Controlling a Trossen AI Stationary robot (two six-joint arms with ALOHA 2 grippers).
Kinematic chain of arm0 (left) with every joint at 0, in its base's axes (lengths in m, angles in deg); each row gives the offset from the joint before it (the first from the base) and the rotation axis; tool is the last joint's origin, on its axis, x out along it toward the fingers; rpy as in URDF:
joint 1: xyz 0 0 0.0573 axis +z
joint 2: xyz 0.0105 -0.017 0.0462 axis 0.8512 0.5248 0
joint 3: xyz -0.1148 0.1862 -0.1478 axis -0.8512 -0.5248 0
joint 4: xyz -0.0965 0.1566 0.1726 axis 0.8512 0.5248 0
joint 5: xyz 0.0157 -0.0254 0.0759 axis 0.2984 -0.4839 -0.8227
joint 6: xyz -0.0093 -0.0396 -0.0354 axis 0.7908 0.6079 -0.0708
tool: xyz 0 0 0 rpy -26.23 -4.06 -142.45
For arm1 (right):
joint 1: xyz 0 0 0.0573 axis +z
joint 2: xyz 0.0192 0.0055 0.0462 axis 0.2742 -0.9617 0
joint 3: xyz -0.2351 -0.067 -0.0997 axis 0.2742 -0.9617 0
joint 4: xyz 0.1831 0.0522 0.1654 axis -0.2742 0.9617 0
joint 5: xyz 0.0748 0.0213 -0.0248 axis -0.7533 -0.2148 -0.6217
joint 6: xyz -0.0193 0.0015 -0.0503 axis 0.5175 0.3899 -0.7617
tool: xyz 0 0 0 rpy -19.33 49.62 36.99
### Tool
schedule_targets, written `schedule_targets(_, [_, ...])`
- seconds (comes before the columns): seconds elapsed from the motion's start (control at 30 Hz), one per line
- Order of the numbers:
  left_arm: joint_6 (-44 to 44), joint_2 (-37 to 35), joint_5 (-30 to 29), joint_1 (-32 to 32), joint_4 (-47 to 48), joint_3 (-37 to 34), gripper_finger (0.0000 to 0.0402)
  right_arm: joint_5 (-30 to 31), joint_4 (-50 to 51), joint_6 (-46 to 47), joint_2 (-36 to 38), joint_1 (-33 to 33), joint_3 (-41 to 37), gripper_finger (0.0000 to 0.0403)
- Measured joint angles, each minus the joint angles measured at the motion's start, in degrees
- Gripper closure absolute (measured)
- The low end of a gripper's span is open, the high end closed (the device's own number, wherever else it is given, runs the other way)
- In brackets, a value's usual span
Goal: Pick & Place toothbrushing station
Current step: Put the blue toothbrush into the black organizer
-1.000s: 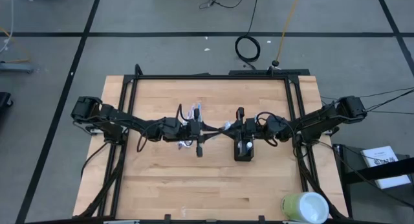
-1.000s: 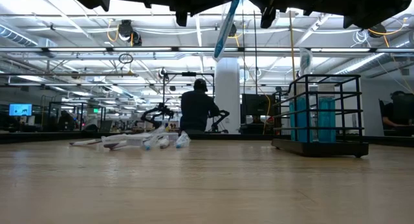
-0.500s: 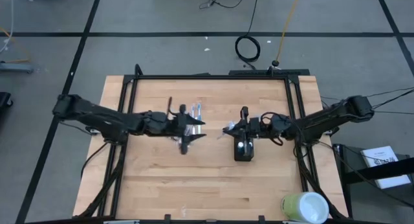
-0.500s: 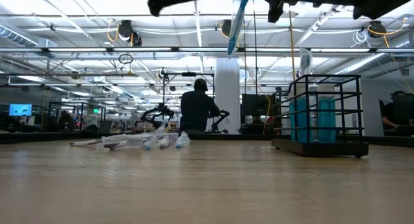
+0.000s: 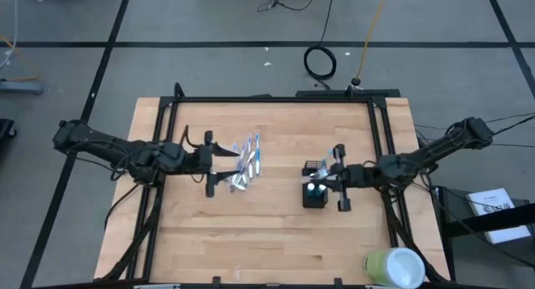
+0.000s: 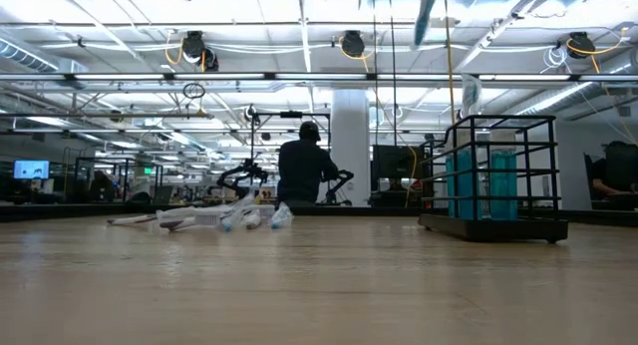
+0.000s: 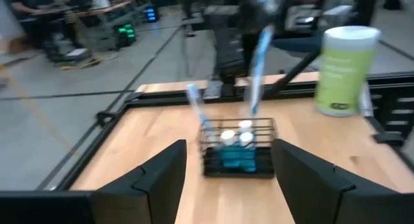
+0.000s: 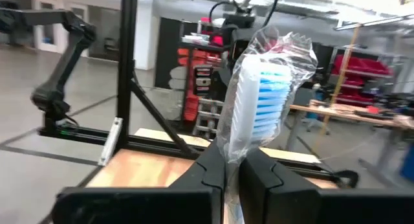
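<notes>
The black wire holder (image 5: 315,194) stands on the table right of the middle, with two white-capped blue tubes (image 7: 235,134) and one upright toothbrush (image 7: 195,102) in it. My right gripper (image 5: 341,187) is over its right side, shut on a plastic-wrapped blue-and-white toothbrush (image 8: 265,81). That toothbrush hangs slanted above the holder (image 6: 493,175) in the low view (image 6: 427,11). Several more toothbrushes (image 5: 247,159) lie flat in a heap left of the middle. My left gripper (image 5: 219,168) is just left of that heap, open, its fingers (image 7: 162,172) holding nothing. My right gripper pinches the wrapped toothbrush between its two fingers (image 8: 213,166), just below the bristle head (image 8: 234,149), which sticks out past the fingertips. The handle (image 7: 257,68) slants down toward the holder, lifted clear of it and of the table.
A yellow-green and white cylinder (image 5: 393,268) stands at the table's near right corner. A black frame (image 5: 276,98) runs along the table's far and side edges. Bare wood lies along the near side. A person (image 6: 304,171) is in the room beyond the table.
Both grippers were together at the table's middle on the toothbrush. My left gripper has let go and drawn back toward the table's left edge, past the heap. My right gripper has carried the toothbrush toward the right edge, over the holder, still hanging clear.
</notes>
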Motion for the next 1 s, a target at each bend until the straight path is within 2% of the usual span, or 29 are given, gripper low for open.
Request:
schedule_targets(0.17, [2.29,-3.67,-5.31,-0.19,-3.20,-6.32,0.0167,7.87,1.37,-3.36,2.04,5.73,0.00,0.0392])
schedule_targets(0.43, [2.82,-9.15,-6.47,-0.10,-12.80,-16.82,0.0167,18.21,3.52,-5.08,3.96,11.42,0.00,0.0392])
schedule_targets(0.63, [0.99,-13.62,-6.61,-0.10,-19.26,-22.84,0.0167,25.65,8.00,-2.99,4.96,11.99,0.00,0.0392])
schedule_targets(0.8, [2.09,-14.75,-6.87,-0.10,-19.60,-24.26,0.0167,31.57,11.71,-0.10,5.47,11.42,0.00,0.0392])
schedule_targets(1.0, [3.36,-14.72,-6.87,-0.10,-19.61,-24.26,0.0167,33.00,18.80,7.36,5.89,9.13,-0.02,0.0392])
